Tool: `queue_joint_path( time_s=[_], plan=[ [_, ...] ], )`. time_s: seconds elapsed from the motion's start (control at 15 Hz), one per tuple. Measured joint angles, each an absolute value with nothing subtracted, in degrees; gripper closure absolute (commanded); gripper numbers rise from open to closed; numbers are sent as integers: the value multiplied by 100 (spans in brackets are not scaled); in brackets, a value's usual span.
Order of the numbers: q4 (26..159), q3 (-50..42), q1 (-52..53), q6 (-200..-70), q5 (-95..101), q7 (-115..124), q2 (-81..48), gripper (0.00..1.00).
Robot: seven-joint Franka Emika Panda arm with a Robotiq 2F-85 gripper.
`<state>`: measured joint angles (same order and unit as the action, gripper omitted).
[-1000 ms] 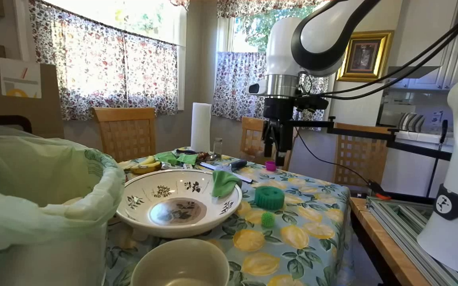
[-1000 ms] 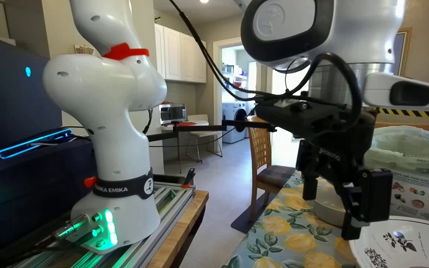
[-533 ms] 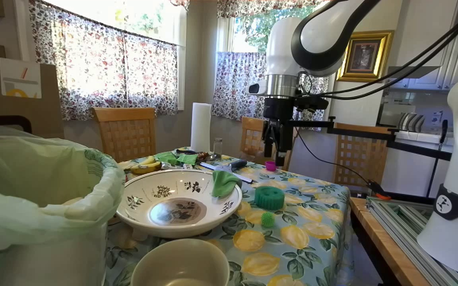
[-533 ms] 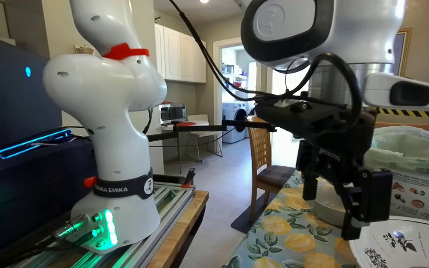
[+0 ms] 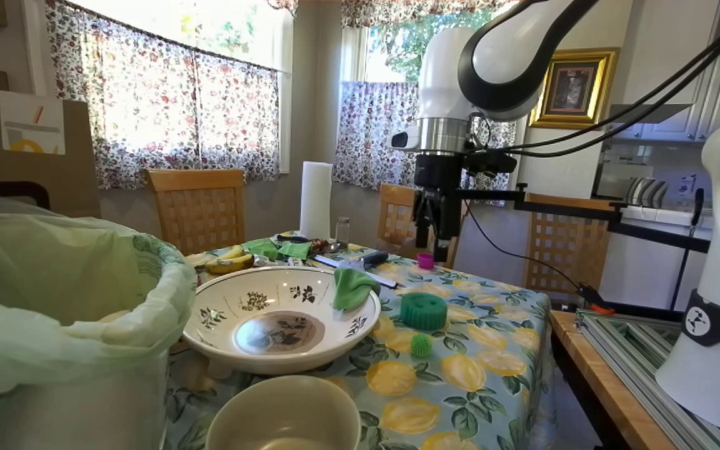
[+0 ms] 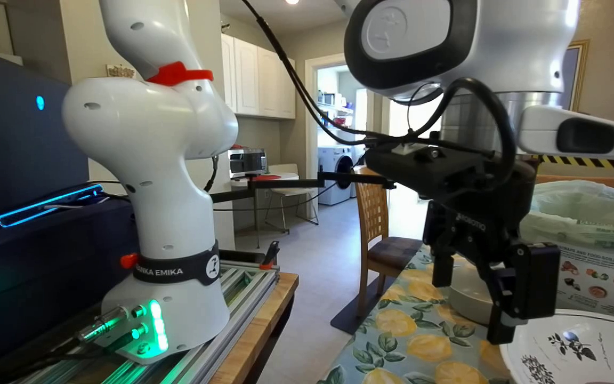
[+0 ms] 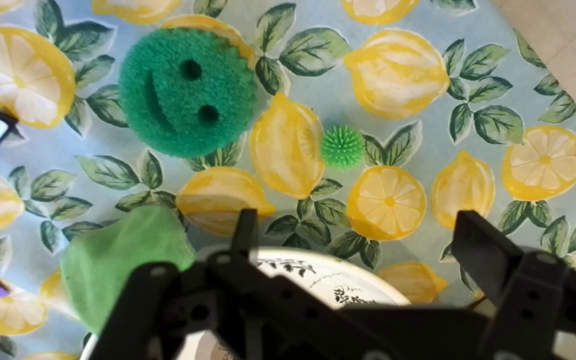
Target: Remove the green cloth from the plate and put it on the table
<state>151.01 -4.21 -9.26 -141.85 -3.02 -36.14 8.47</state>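
Note:
The green cloth (image 5: 352, 289) hangs over the rim of the large white plate (image 5: 219, 300), partly inside it, in an exterior view. The cloth also shows at lower left in the wrist view (image 7: 113, 265), partly behind a finger. The plate, deep with dark plant prints, shows in the wrist view (image 7: 308, 272) and cut off at the edge of an exterior view (image 6: 568, 354). The table (image 5: 504, 406) has a lemon-print cover. My gripper (image 5: 431, 247) is open and empty, pointing down above the table. In the wrist view the cloth lies left of the open fingers (image 7: 358, 215).
A green round sponge (image 5: 423, 311) and a spiky green ball (image 5: 420, 345) lie beside the plate. A beige bowl (image 5: 285, 415) and a lined bin (image 5: 85, 375) stand near it. Behind are bananas (image 5: 230, 261), a paper roll (image 5: 316, 200), a squeegee (image 5: 372, 258) and a pink cup (image 5: 425, 260).
The arm and open gripper have shifted only very slightly. The cloth and plate have not moved.

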Motion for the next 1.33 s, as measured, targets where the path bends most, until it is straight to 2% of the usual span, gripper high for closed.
queue_joint_path(
  time_s=[0.47, 1.33],
  plan=[
    [14883, -590, -661, -14222, -753, -3118, 663, 0],
    [13700, -570, -607, -14846, -1410, -1066, -692, 0]
  ],
)
